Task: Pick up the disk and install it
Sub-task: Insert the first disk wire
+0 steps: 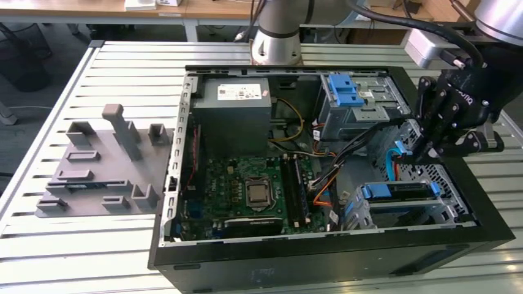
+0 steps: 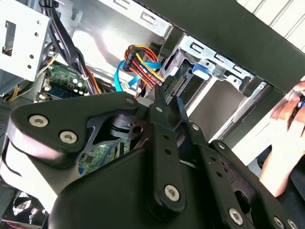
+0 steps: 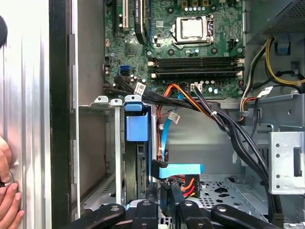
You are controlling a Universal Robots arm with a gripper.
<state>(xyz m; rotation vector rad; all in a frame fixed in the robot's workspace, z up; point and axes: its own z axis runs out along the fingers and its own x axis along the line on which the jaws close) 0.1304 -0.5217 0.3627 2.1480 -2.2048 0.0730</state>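
an open black computer case (image 1: 327, 257) lies on a white slatted table (image 1: 122, 73). the disk (image 1: 396, 191) is inside the case, in the corner at the exterior view's right, nearest that camera. it sits in a silver metal drive cage (image 1: 445, 211) there, and its blue frame shows at the open side of the cage. in the first wrist view the disk (image 3: 137, 128) stands on its edge in the cage, on the side away from the black wall of the case.

the black gripper (image 1: 413, 156) hangs inside the case, just above the cage and the disk. in the second wrist view the gripper (image 2: 167, 99) has its fingers (image 2: 159, 102) pulled in close, side by side, with nothing held between them. they point at a bunch of red, yellow and blue cables (image 2: 143, 67) near the cage.

a green board (image 1: 245, 184) covers the middle of the case floor. a grey box (image 1: 233, 116) with a white sticker sits at the far end of the case. a grey plastic stand (image 1: 98, 165) rests on the table outside the case. a person's hand (image 3: 7, 200) is outside the case, by its black wall.
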